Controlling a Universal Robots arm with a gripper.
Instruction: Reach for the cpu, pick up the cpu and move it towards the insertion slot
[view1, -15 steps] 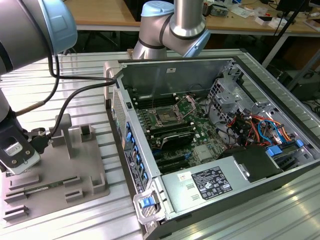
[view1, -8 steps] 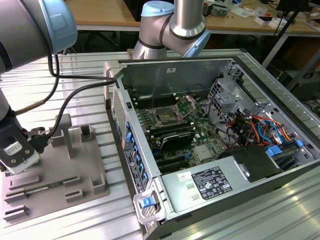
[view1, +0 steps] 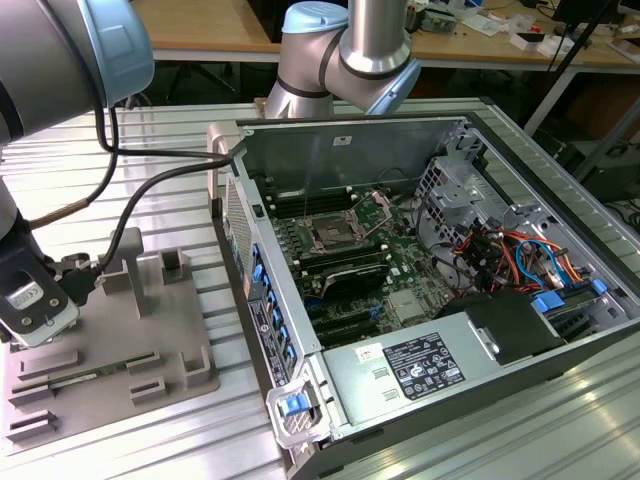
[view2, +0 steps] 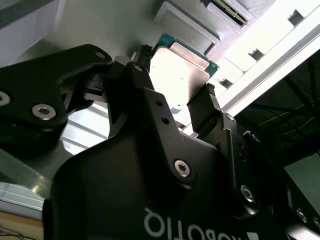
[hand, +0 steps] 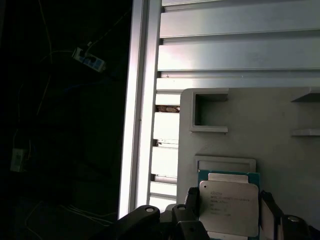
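Observation:
The cpu (hand: 229, 207), a flat square chip with a silvery top and a green rim, sits between my two black fingers (hand: 192, 200) in both wrist views. My gripper (hand: 230, 195) is shut on the cpu (view2: 182, 70), one finger against each of two opposite edges, just over a framed recess of the grey plastic fixture (hand: 280, 125). In the exterior view my gripper (view1: 40, 322) hangs low over the fixture (view1: 170, 330) at that view's left. The insertion slot (view1: 330, 236) is a silver-framed square socket on the green motherboard inside the open computer case.
The open case's tall metal wall (view1: 345, 150) and its side panel with blue tabs (view1: 268, 310) stand between the fixture and the socket. Black memory slots (view1: 345, 278), a drive cage (view1: 460, 185) and coloured cables (view1: 510, 260) crowd the case. A ribbed aluminium table (view1: 150, 150) lies underneath.

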